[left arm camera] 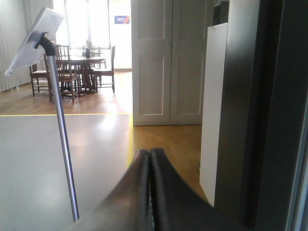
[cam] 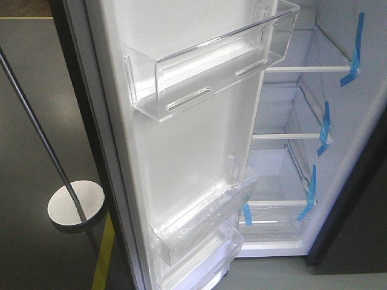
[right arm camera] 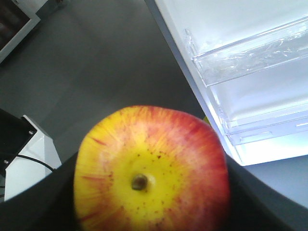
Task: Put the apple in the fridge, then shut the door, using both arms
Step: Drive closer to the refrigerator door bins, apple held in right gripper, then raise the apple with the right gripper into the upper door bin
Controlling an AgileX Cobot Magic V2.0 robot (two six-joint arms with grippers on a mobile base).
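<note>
Right hand [right arm camera: 154,214] is clamping the apple [right arm camera: 149,159] outside the fridge [cam: 278,109], beside the lower bins [right arm camera: 250,53] of the open door [cam: 187,157]. Left hand [left arm camera: 149,155] is holding its fingers [left arm camera: 137,183] pressed together, empty. I am judging two risks: the round apple slipping from the grip, or clipping those bins on the way to a shelf [cam: 305,69].

The door [cam: 181,151] stands open left of the fridge [cam: 281,115] interior, with bins [cam: 205,72] on its inner face. A pole [cam: 36,125] stands further left. The apple [right arm camera: 151,168] sits in the right end effector [right arm camera: 149,207].
</note>
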